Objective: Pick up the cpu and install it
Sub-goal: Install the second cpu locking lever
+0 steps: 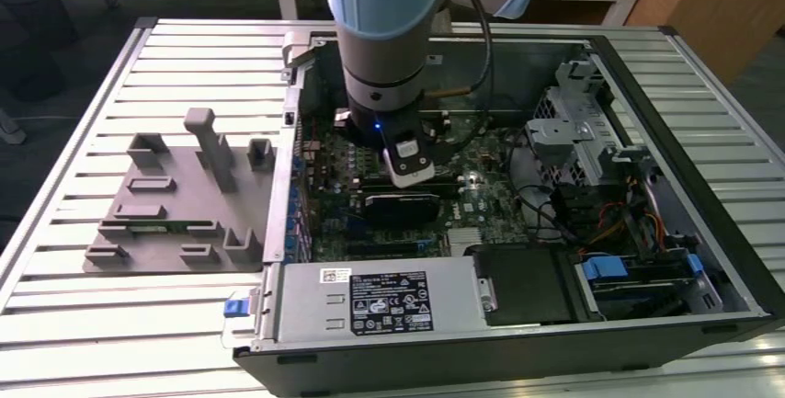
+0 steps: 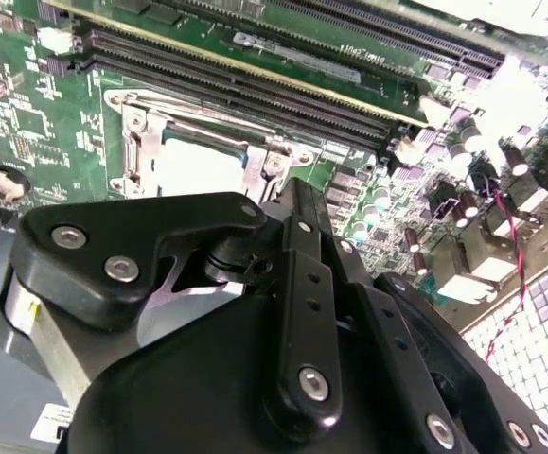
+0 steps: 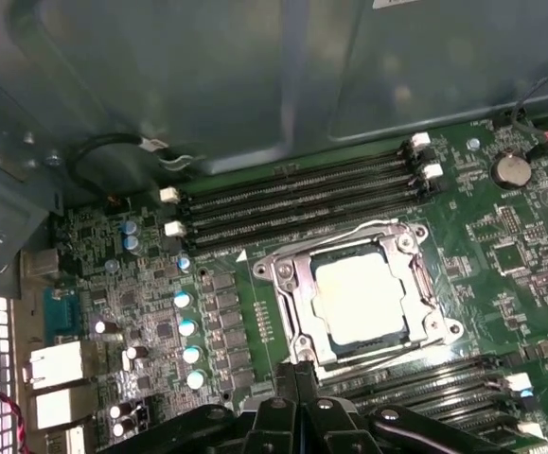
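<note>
cpu (image 3: 362, 298) seated in motherboard socket (image 3: 288, 284) | pincer (image 3: 297, 378) closed, empty, just above

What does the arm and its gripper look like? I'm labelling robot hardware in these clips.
The arm is a thick silver-grey tube with a light blue cap at its upper joint and a black collar lower down, where a small blue light glows. A black cable hangs behind it. The gripper is black, built of linked bars fastened with silver screws.
</note>
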Controlling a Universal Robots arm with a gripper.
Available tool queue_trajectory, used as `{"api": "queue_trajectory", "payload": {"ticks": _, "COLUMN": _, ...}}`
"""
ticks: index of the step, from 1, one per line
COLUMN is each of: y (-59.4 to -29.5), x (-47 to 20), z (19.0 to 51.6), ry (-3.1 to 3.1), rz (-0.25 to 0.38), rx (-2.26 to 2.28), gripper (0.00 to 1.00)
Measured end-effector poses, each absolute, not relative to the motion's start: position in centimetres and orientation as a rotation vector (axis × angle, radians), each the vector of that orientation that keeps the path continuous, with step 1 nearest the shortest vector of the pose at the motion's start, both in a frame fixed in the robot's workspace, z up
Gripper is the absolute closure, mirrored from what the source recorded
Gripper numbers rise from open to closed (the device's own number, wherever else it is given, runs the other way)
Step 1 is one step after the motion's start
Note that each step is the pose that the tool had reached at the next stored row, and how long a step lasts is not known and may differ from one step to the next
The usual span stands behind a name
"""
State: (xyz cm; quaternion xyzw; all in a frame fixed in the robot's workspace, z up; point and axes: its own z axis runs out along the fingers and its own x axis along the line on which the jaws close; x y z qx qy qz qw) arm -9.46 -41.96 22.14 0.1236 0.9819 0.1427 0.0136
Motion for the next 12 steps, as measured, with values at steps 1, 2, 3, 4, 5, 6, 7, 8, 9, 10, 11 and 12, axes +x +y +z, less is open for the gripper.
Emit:
{"api": "queue_trajectory", "payload": {"ticks": 1, "y": -42.0, "x": -9.4, "z": 22.1, "ry": 3.059, "rz": 0.425, "rx": 0.388, "gripper": 0.89}}
{"api": "queue_trajectory", "payload": {"ticks": 2, "y": -41.9, "x": -9.4, "z": 22.1, "ry": 3.059, "rz": 0.407, "rx": 0.391, "gripper": 0.89}}
{"api": "queue_trajectory", "payload": {"ticks": 3, "y": -41.9, "x": -9.3, "z": 22.1, "ry": 3.059, "rz": 0.391, "rx": 0.394, "gripper": 0.89}}
{"api": "queue_trajectory", "payload": {"ticks": 4, "y": -41.9, "x": -9.2, "z": 22.1, "ry": 3.059, "rz": 0.379, "rx": 0.397, "gripper": 0.89}}
{"api": "queue_trajectory", "payload": {"ticks": 5, "y": -41.8, "x": -9.0, "z": 22.1, "ry": 3.059, "rz": 0.376, "rx": 0.399, "gripper": 0.89}}
{"api": "queue_trajectory", "payload": {"ticks": 6, "y": -41.8, "x": -8.7, "z": 22.1, "ry": 3.059, "rz": 0.375, "rx": 0.399, "gripper": 0.89}}
{"api": "queue_trajectory", "payload": {"ticks": 7, "y": -41.7, "x": -8.4, "z": 22.1, "ry": 3.058, "rz": 0.375, "rx": 0.4, "gripper": 0.89}}
{"api": "queue_trajectory", "payload": {"ticks": 8, "y": -41.6, "x": -8.0, "z": 22.1, "ry": 3.058, "rz": 0.375, "rx": 0.4, "gripper": 0.89}}
{"api": "queue_trajectory", "payload": {"ticks": 9, "y": -41.6, "x": -7.7, "z": 22.1, "ry": 3.058, "rz": 0.375, "rx": 0.4, "gripper": 0.89}}
{"api": "queue_trajectory", "payload": {"ticks": 10, "y": -41.5, "x": -7.3, "z": 22.1, "ry": 3.058, "rz": 0.375, "rx": 0.4, "gripper": 0.89}}
{"api": "queue_trajectory", "payload": {"ticks": 11, "y": -41.5, "x": -6.9, "z": 22.0, "ry": 3.058, "rz": 0.374, "rx": 0.401, "gripper": 0.89}}
{"api": "queue_trajectory", "payload": {"ticks": 12, "y": -41.4, "x": -6.7, "z": 22.0, "ry": 3.058, "rz": 0.373, "rx": 0.401, "gripper": 0.89}}
